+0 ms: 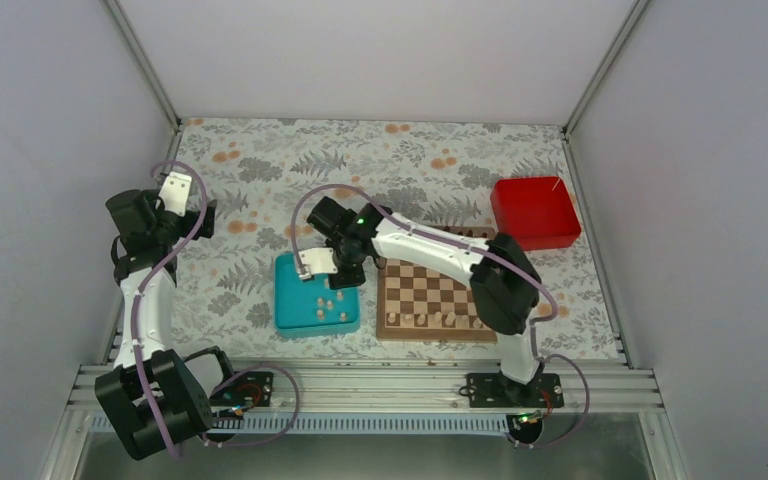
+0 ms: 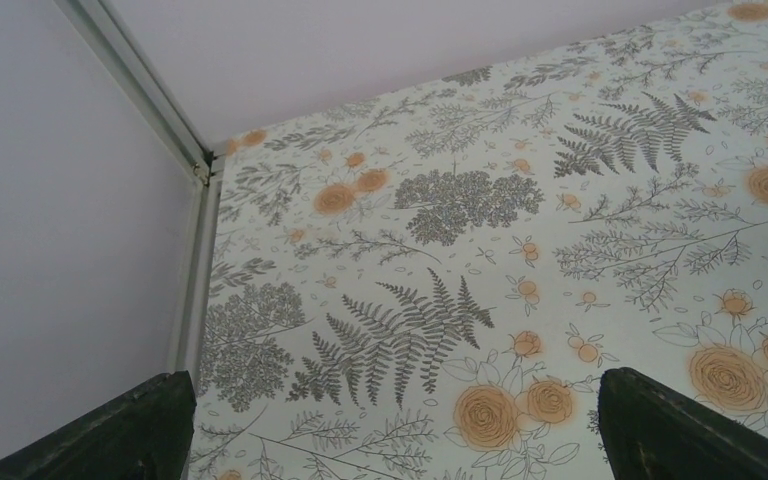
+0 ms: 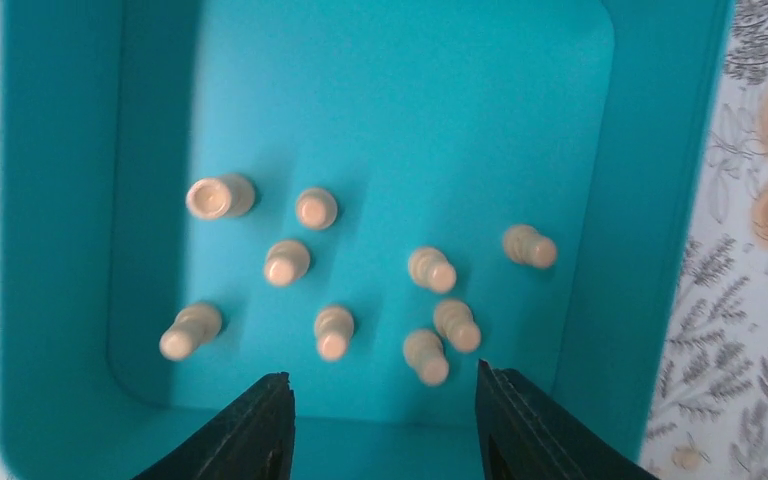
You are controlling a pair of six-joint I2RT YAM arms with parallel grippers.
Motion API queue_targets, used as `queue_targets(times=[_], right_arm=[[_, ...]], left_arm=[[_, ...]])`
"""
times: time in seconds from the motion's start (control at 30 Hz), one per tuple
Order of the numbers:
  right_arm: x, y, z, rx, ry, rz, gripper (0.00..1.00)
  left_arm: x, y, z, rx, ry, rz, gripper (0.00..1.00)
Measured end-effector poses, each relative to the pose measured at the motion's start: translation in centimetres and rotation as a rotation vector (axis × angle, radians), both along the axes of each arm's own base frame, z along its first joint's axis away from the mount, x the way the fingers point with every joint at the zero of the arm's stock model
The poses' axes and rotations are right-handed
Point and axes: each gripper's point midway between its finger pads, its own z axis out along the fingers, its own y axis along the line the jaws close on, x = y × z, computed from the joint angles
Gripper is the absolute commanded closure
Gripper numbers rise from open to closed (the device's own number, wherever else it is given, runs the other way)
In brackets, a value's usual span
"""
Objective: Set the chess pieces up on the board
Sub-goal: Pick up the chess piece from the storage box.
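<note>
tray (image 1: 288,312) left of board (image 1: 430,290), chess pieces (image 3: 431,268) in tray, some on board's near rows, box (image 1: 534,212) behind board

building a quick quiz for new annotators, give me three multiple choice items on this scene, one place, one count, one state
1. Where is the right end effector?
A above the teal tray
B folded back at its base
C against the back wall

2. How many pale pieces are in the tray?
A four
B nine
C sixteen

3. How is the left end effector?
A open, holding nothing
B shut on a piece
C shut, empty

Answers:
1 A, its wrist view looks straight down into the tray.
2 B, nine show there.
3 A, its fingers stand wide apart with only tablecloth between.
</note>
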Motion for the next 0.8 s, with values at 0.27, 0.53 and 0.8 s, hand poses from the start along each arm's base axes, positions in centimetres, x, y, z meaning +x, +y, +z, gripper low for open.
queue_targets(times=[0.27,0.53,0.8], right_arm=[[-1.0,2.1,-2.6,-0.047,0.062,0.031,0.6],[-2.7,2.8,-3.4,-0.06,0.099,0.068,0.61],[-3.0,3.3,-5.5,-0.09,0.121,0.071,0.65]], left_arm=[[0.0,-0.3,0.1,-0.008,-0.004,-0.018,0.0],[0.0,-0.5,0.1,-0.012,-0.006,-0.025,0.0],[-0.1,-0.3,0.2,-0.012,-0.007,-0.019,0.0]])
